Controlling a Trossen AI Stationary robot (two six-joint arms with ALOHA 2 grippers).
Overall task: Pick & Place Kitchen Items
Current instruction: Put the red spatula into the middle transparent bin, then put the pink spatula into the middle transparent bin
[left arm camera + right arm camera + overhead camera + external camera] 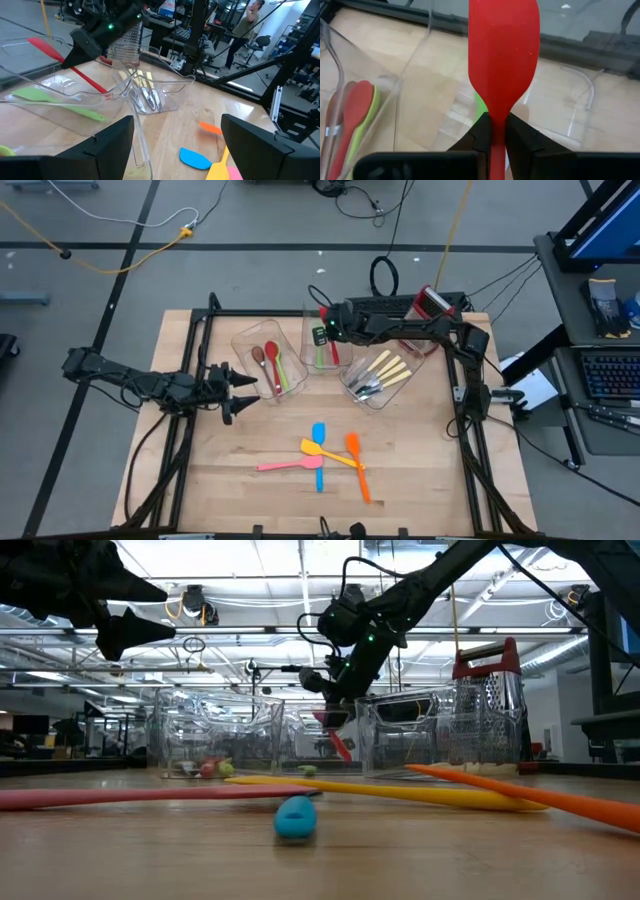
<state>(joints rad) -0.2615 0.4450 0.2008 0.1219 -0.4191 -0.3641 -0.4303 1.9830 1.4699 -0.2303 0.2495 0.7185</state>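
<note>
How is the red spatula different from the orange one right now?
The red spatula is clamped in the right gripper above the middle clear bin; the orange spatula lies loose on the wooden table. Red is tilted in the air, orange lies flat. Both are slim, with a flat blade.

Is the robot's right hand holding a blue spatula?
No. In the right wrist view the right hand is shut on a red spatula; the blue spatula lies on the table.

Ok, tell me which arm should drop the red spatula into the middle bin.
Right. Its gripper holds the red spatula above the middle bin; the left gripper is open, beside the spoon bin.
</note>
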